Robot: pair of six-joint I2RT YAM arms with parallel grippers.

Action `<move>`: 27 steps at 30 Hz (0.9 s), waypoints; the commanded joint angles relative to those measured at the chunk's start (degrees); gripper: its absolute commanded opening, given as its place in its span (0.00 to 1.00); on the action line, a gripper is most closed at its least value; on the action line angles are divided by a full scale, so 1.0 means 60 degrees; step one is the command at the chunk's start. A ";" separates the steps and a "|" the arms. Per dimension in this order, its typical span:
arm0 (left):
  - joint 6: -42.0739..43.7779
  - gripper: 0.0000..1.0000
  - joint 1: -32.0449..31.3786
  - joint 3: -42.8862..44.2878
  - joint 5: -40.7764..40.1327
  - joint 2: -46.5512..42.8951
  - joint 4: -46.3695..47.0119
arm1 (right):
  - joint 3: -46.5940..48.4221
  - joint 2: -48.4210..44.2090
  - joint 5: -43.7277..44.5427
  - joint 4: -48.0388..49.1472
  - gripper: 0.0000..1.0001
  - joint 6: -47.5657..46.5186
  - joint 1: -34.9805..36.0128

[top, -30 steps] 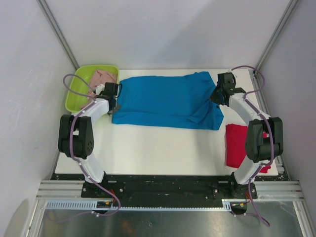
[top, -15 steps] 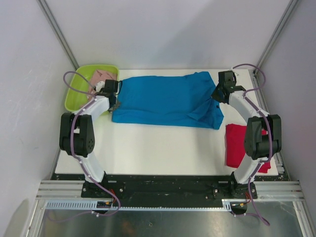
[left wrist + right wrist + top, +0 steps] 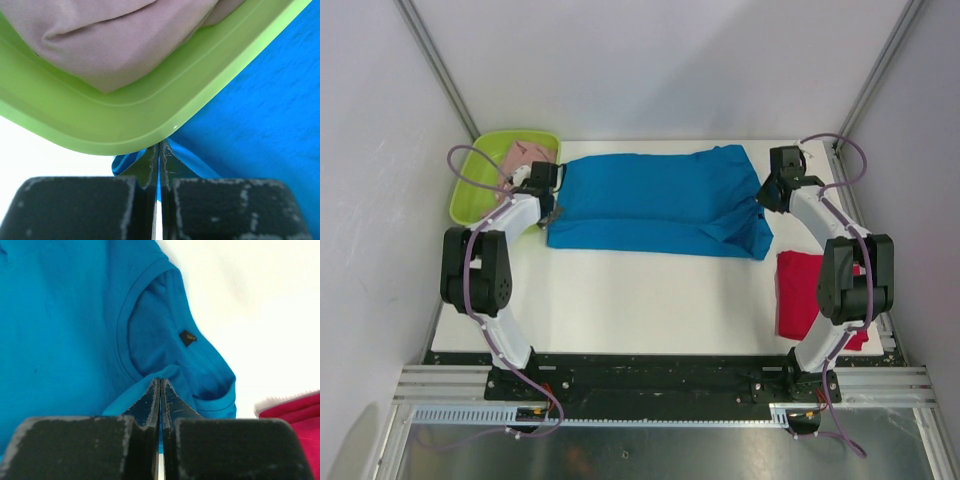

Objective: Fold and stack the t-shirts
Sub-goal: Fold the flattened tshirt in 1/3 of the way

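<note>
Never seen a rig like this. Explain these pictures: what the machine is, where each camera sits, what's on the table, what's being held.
The machine is two robot arms, the left arm and the right arm, bolted at the near edge of a white table. The wide picture looks down from above and behind them. The two close-ups come from a camera on each wrist, with that arm's black fingers at the bottom.

A blue t-shirt lies spread across the table. The left gripper is shut on one end of it, right beside a lime-green tray that holds a pink t-shirt. The right gripper is shut on the other end, by the neckline. A red t-shirt lies at the table's right edge.
</note>
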 commanded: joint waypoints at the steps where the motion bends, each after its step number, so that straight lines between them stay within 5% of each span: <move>1: 0.0135 0.00 0.0117 0.0412 -0.0159 0.0185 0.0188 | -0.0145 -0.0482 0.0165 0.0133 0.00 -0.0092 -0.0159; 13: 0.0530 0.02 0.0117 0.1181 0.0304 0.0834 0.0240 | -0.0167 0.0043 -0.0245 0.0727 0.00 -0.0160 -0.0165; 16: 0.0694 0.27 0.0136 0.1205 0.0514 0.0732 0.0338 | -0.0075 0.0216 -0.0606 0.0940 0.09 -0.0231 -0.0236; 20: 0.1167 0.57 0.0117 0.1030 0.1199 0.0246 0.0685 | 0.0380 0.0370 -0.0888 0.0743 0.43 -0.0387 -0.0294; 23: 0.1433 0.64 0.0111 0.0659 0.1677 -0.0306 0.0790 | 0.0645 0.0246 -0.0987 0.0398 0.55 -0.0437 -0.0312; 27: 0.1613 0.59 0.0081 -0.0132 0.2259 -0.1078 0.0876 | 0.0649 -0.0235 -0.0891 -0.0418 0.51 -0.0213 -0.0393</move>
